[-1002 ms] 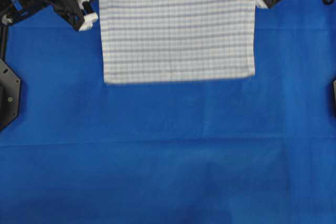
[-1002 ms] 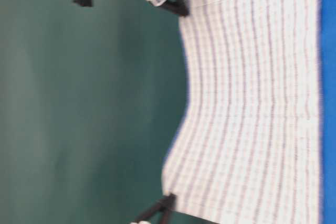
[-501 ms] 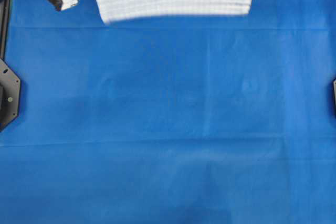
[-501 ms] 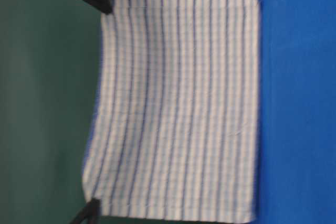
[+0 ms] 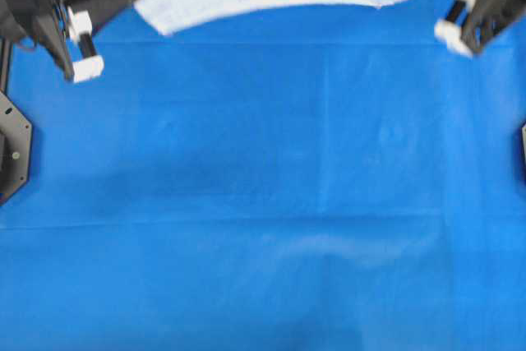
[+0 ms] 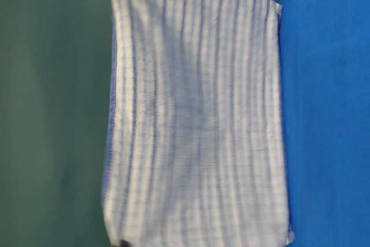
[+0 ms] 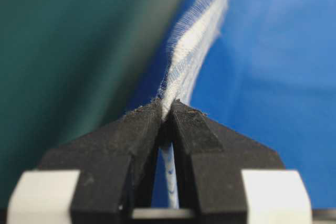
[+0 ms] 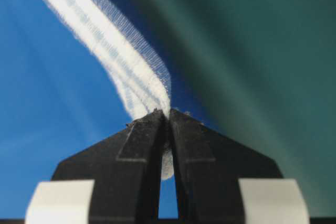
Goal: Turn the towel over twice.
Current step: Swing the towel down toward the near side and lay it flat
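The towel (image 6: 196, 120) is held hanging above the blue sheet (image 5: 263, 203), one corner clamped in the left gripper (image 7: 167, 109), another in the right gripper (image 8: 167, 113), seemingly mid-flip, to be laid down reversed next.

Both arms matte black; left gripper (image 7: 167, 109) and right gripper (image 8: 167, 113): black wedge jaws, white blocks behind.

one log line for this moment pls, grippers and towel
left gripper: shut on towel corner | right gripper: shut on other corner | towel: lifted, hanging between grippers above blue sheet | flip: in progress
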`<state>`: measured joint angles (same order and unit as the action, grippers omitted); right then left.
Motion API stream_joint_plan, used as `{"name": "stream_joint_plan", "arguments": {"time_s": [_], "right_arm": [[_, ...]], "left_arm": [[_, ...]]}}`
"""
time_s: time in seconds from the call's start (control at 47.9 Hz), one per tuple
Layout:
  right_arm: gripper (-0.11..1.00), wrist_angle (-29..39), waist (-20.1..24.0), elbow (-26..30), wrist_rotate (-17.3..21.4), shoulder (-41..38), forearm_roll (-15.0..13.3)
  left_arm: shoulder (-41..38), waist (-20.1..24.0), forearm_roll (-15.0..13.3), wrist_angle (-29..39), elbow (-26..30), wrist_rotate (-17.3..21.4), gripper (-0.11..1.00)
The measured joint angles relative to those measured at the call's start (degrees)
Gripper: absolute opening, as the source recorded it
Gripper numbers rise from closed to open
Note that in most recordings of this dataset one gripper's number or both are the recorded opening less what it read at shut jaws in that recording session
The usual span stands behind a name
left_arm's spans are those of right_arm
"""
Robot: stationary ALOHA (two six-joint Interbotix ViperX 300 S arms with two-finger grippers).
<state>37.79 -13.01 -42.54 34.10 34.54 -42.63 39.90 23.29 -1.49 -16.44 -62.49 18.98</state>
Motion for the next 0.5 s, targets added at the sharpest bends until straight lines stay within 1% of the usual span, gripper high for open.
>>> {"name": "stream_joint_plan", "arguments": {"time_s": [0.084, 0.146, 0.251, 0.313, 0.438, 0.501], "right_arm": [[0.07, 4.0, 5.6, -0.4, 0.4, 0.0, 2.2], [0.07, 5.5, 9.8, -1.0, 1.1, -0.4, 4.2], [0.07, 6.2, 14.6, -1.8, 4.0, -1.4, 6.8], [0.07, 6.2, 16.9, -2.5, 6.3, -2.4, 7.6], [0.07, 6.2, 21.7, -3.4, 11.2, -5.4, 7.9], [0.07, 6.2, 23.3, -3.7, 13.4, -7.0, 8.0]], "left_arm": [[-0.4, -1.7, 0.0, -2.9, -3.5, -0.1, 0.04], [-0.5, -2.9, 0.0, -5.6, -6.0, 0.0, 0.05], [-0.5, -5.9, 0.0, -8.5, -9.1, -0.7, 0.05], [-0.6, -7.8, 0.1, -8.8, -10.1, -0.7, 0.05], [-0.7, -12.7, 0.0, -7.7, -10.4, -1.0, 0.05], [-1.0, -15.3, 0.0, -6.7, -10.4, -1.1, 0.04]]}}
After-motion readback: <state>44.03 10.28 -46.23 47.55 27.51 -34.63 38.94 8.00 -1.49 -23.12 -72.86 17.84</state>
